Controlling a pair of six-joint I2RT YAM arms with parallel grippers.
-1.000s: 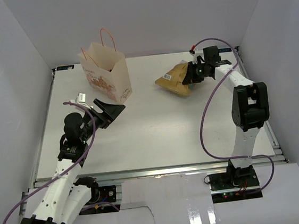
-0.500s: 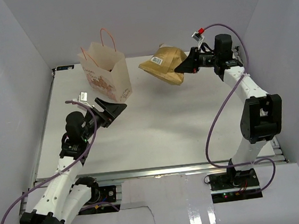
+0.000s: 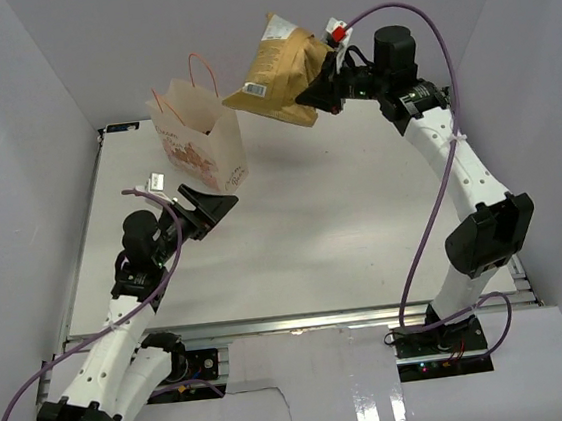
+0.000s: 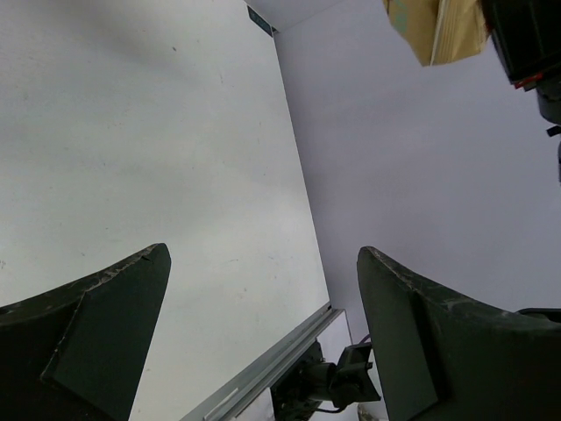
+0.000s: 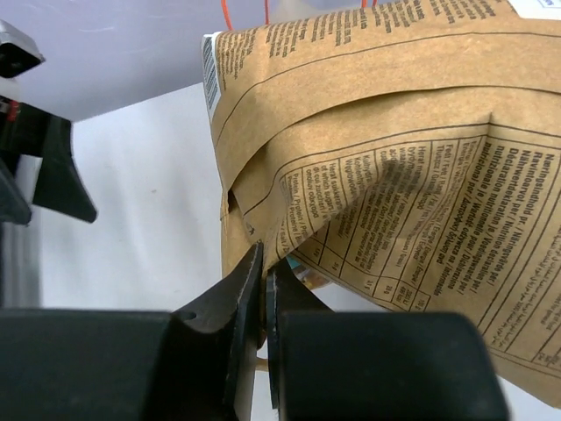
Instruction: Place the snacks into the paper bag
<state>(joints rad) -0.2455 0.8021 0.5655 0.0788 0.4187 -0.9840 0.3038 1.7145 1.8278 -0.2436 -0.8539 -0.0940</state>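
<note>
The cream paper bag with pink-orange handles stands upright at the back left of the table. My right gripper is shut on the edge of the large tan-brown chip bag and holds it high in the air, just right of the paper bag's top. The right wrist view shows the chip bag filling the frame, its edge pinched between my closed jaws. My left gripper is open and empty, in front of the paper bag. The small candy packets are out of view.
White walls close in the table on three sides. The table's metal front rail runs along the near edge. In the left wrist view the chip bag shows at the top.
My right arm has lifted the chip bag off the table and carried it up and left toward the paper bag. The left arm has barely moved.
</note>
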